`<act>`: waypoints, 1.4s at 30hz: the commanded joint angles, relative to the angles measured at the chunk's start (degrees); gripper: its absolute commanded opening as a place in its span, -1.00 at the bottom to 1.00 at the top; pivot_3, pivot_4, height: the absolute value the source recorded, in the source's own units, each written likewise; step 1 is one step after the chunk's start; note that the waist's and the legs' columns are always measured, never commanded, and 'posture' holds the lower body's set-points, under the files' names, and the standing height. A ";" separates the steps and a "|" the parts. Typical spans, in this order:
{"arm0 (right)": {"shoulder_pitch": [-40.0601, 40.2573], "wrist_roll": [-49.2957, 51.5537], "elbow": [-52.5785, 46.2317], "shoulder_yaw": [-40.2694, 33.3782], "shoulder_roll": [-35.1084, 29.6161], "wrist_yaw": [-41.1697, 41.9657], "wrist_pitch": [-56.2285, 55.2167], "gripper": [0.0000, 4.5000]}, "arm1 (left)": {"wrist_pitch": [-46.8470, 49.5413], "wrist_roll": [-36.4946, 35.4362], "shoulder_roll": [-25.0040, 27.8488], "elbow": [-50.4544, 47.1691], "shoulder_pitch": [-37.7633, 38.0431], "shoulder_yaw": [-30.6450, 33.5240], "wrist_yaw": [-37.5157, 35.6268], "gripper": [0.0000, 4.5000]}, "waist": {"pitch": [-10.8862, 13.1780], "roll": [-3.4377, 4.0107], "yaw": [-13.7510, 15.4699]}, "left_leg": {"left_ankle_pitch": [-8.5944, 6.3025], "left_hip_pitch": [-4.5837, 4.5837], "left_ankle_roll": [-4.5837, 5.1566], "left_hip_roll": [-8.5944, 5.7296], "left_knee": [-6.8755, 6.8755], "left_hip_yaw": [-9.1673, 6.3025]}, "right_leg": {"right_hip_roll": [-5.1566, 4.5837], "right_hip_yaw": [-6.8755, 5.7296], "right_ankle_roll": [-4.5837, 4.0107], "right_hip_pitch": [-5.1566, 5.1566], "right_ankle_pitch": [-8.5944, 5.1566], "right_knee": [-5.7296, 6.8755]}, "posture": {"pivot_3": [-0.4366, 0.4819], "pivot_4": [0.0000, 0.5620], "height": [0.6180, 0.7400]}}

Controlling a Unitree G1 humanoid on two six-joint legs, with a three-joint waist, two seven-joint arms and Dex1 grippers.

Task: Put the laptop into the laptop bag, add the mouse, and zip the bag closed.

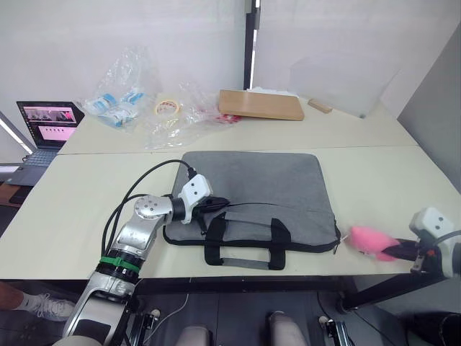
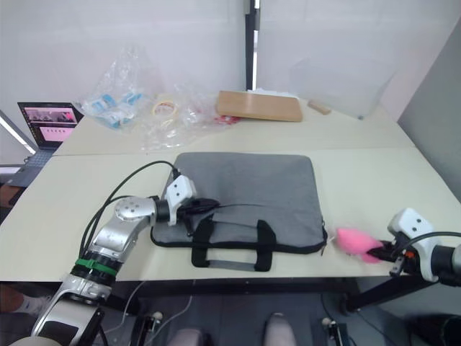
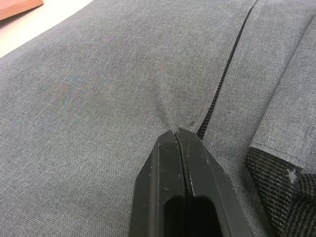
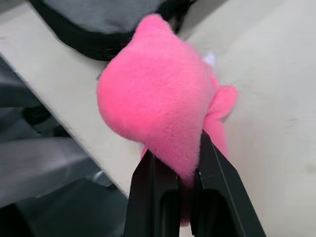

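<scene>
The grey laptop bag (image 1: pixel 252 180) lies flat on the cream table, its two black handles (image 1: pixel 245 245) pointing toward the near edge. My left gripper (image 1: pixel 216 204) rests on the bag's near left part. Its fingers (image 3: pixel 168 163) are pressed together on the fabric, just beside the black zip line (image 3: pixel 224 74), with nothing visible between them. At the table's near right edge, my right gripper (image 1: pixel 400 250) is shut on the pink fuzzy mouse (image 4: pixel 158 94), which sits just right of the bag's corner. The laptop for the bag is out of view.
A wooden board (image 1: pixel 261 104), a tape roll (image 1: pixel 168 107) and crumpled clear plastic bags (image 1: pixel 122 97) lie along the back of the table. A small dark laptop with a pink-lit screen (image 1: pixel 47 122) stands off the far left side. The table right of the bag is bare but for the mouse.
</scene>
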 commanded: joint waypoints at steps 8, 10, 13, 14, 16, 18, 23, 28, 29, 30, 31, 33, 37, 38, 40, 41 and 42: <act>-16.77 -10.63 10.43 7.08 3.64 -10.22 -11.65 -0.98 | 1.13 4.19 1.19 4.69 5.45 -5.91 -3.63 -1.00 | -0.12 0.20 -0.25 | -0.03 0.04 0.05 -0.03 -0.04 0.03 | -0.02 0.02 0.02 0.01 0.00 -0.05 | -0.05 -0.47 1.00; -18.57 -11.14 11.23 8.14 4.24 -10.94 -11.46 -0.98 | 0.91 4.41 1.42 4.98 5.43 -6.05 -3.83 -1.00 | -0.14 0.24 -0.28 | -0.03 0.04 0.05 -0.03 -0.10 0.02 | -0.02 0.02 0.02 0.01 0.00 -0.06 | -0.05 -0.47 1.00; -22.07 -12.36 12.99 10.01 5.45 -12.71 -11.46 -0.98 | 0.74 4.59 1.89 4.50 5.72 -6.46 -4.35 -1.00 | -0.20 0.33 -0.68 | -0.04 0.05 0.07 -0.03 -0.11 0.05 | -0.02 0.02 0.02 0.02 0.00 -0.10 | -0.05 -0.47 1.00; -23.02 -12.86 13.61 10.54 5.72 -13.02 -11.54 -0.98 | 0.68 4.58 1.92 4.51 5.72 -6.50 -4.40 -1.00 | -0.22 0.36 -0.81 | -0.04 0.05 0.07 -0.03 -0.11 0.04 | -0.02 0.02 0.02 0.02 0.00 -0.10 | -0.05 -0.47 1.00; -25.67 -14.37 15.29 11.71 6.64 -14.97 -11.43 -0.98 | 0.54 4.58 1.95 4.80 5.50 -6.49 -4.44 -1.00 | -0.24 0.39 -0.98 | -0.05 0.08 0.09 -0.03 -0.14 0.03 | -0.02 0.02 0.02 0.02 0.00 -0.10 | -0.05 -0.47 1.00; -27.49 -15.45 16.40 12.44 7.33 -16.38 -11.39 -0.98 | 0.53 4.58 2.07 4.85 5.34 -6.42 -4.45 -1.00 | -0.26 0.44 -1.10 | -0.05 0.08 0.09 -0.03 -0.14 0.04 | -0.02 0.02 0.02 0.02 0.00 -0.10 | -0.05 -0.47 1.00; -28.13 -14.92 15.94 13.05 8.13 -15.65 -10.41 -0.98 | 0.64 4.42 2.46 4.46 5.36 -6.16 -4.69 -1.00 | -0.33 0.54 -1.13 | -0.05 0.06 0.10 -0.03 -0.17 0.04 | -0.02 0.02 0.02 0.02 0.00 -0.14 | -0.05 -0.47 1.00; -24.29 -10.33 11.19 12.89 6.74 -7.43 -8.24 -0.55 | 1.29 0.48 2.11 1.87 6.34 -3.24 -5.16 -1.00 | -0.33 0.54 -1.35 | -0.06 0.08 0.12 -0.03 -0.21 0.02 | -0.02 0.02 0.02 0.02 -0.01 -0.14 | -0.05 -0.47 1.00; -23.92 -10.20 11.00 12.87 6.29 -6.56 -8.50 -0.40 | 2.08 -0.69 2.17 0.87 6.60 -2.68 -5.78 -1.00 | -0.33 0.55 -1.38 | -0.07 0.10 0.13 -0.03 -0.22 0.02 | -0.02 0.03 0.02 0.02 -0.01 -0.14 | -0.05 -0.47 1.00; -23.67 -10.14 10.86 12.88 5.99 -6.04 -8.68 -0.24 | 2.56 -1.38 2.24 0.28 6.78 -2.34 -6.19 -1.00 | -0.35 0.58 -1.40 | -0.08 0.09 0.15 -0.03 -0.23 0.02 | -0.02 0.02 0.04 0.01 -0.02 -0.13 | -0.05 -0.47 1.00; -23.31 -10.18 11.05 12.78 5.47 -5.31 -9.57 -0.09 | 1.31 -1.86 2.33 -0.32 7.06 -1.39 -5.99 -0.89 | -0.35 0.58 -1.42 | -0.09 0.08 0.17 -0.03 -0.23 0.02 | -0.02 0.02 0.04 0.00 -0.03 -0.13 | -0.05 -0.47 1.00; -22.51 -10.20 11.82 12.17 4.16 -3.52 -11.74 0.24 | 0.73 -4.19 2.95 -2.26 7.81 1.10 -6.67 -0.63 | -0.36 0.61 -1.55 | -0.12 0.08 0.22 -0.03 -0.24 0.05 | -0.02 0.02 0.05 -0.02 -0.06 -0.13 | -0.05 -0.47 1.00; -21.95 -8.28 13.79 9.49 1.65 0.68 -14.70 0.83 | 3.25 -9.55 5.13 -7.70 9.95 7.34 -6.36 -0.05 | -0.24 0.58 -1.77 | -0.18 0.07 0.32 -0.03 -0.31 0.03 | -0.02 0.01 0.02 -0.08 -0.15 -0.09 | -0.05 -0.47 1.00; -21.87 -7.60 13.93 8.95 1.36 1.60 -14.95 1.00 | 3.88 -10.35 5.72 -8.73 10.51 8.21 -6.30 0.12 | -0.19 0.51 -1.91 | -0.18 0.04 0.32 -0.03 -0.31 0.04 | -0.02 0.01 0.02 -0.16 -0.16 -0.06 | -0.05 -0.47 1.00; -22.03 -3.15 13.39 6.59 0.60 5.92 -13.23 1.00 | 5.48 -12.77 7.69 -11.44 12.02 11.71 -5.63 0.39 | -0.09 0.39 -2.01 | -0.18 0.00 0.33 -0.03 -0.30 0.02 | -0.02 0.01 0.01 -0.20 -0.16 -0.02 | -0.05 -0.47 1.00; -22.01 -1.08 12.68 5.48 0.25 7.45 -11.62 1.00 | 6.23 -13.92 8.79 -12.68 12.91 13.65 -5.26 0.53 | 0.00 0.30 -2.18 | -0.18 -0.02 0.32 -0.02 -0.30 0.02 | -0.02 0.01 0.01 -0.23 -0.16 0.00 | -0.05 -0.47 1.00; -22.49 0.25 12.45 4.67 -0.28 8.33 -10.35 1.00 | 7.21 -15.17 10.12 -14.05 13.81 16.00 -4.71 0.66 | 0.14 0.14 -2.34 | -0.18 -0.02 0.33 -0.02 -0.30 0.02 | -0.02 0.01 0.00 -0.25 -0.16 0.04 | -0.05 -0.47 1.00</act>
